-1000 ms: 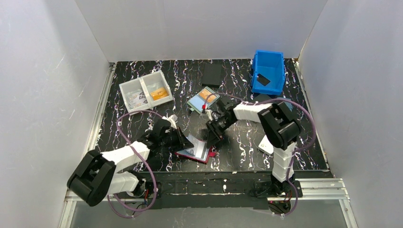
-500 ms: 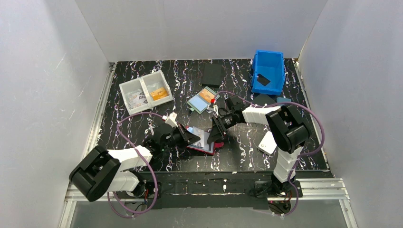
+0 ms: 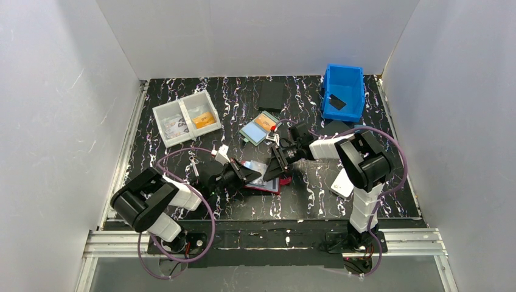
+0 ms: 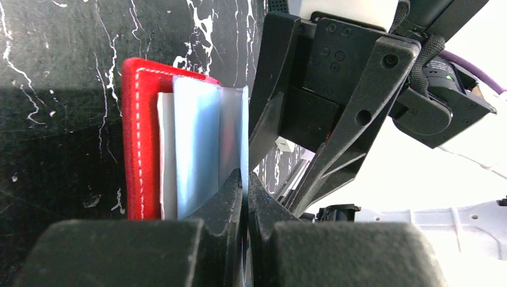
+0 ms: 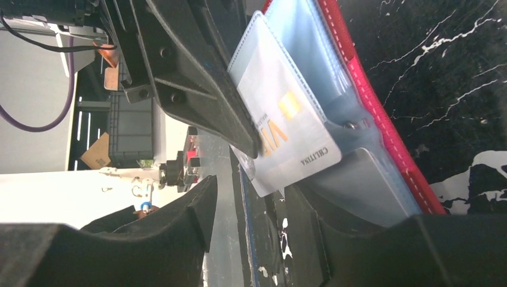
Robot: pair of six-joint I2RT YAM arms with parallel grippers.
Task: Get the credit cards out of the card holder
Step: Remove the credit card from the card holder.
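Observation:
The red card holder (image 3: 268,185) lies open on the black marbled table, its light-blue sleeves fanned upward. My left gripper (image 3: 248,174) is shut on the edge of one clear leaf (image 4: 244,128), holding it up from the red cover (image 4: 140,137). A pale credit card (image 5: 287,134) with a gold chip and printed lettering sits in that leaf; another light-blue card (image 4: 197,137) stands beside it. My right gripper (image 3: 275,168) faces the left one from the other side, jaws open (image 5: 251,209), with the card's lower corner just between its fingers (image 5: 179,221), not touching.
A white two-compartment tray (image 3: 185,117) stands back left, a blue bin (image 3: 344,91) back right. A teal-framed case with an orange card (image 3: 260,128) and a black flat item (image 3: 271,95) lie behind the grippers. A white object (image 3: 342,182) lies by the right arm.
The left arm has pushed right and carried the card holder up and right toward the right gripper. The right gripper's jaws have opened wider around the raised leaf.

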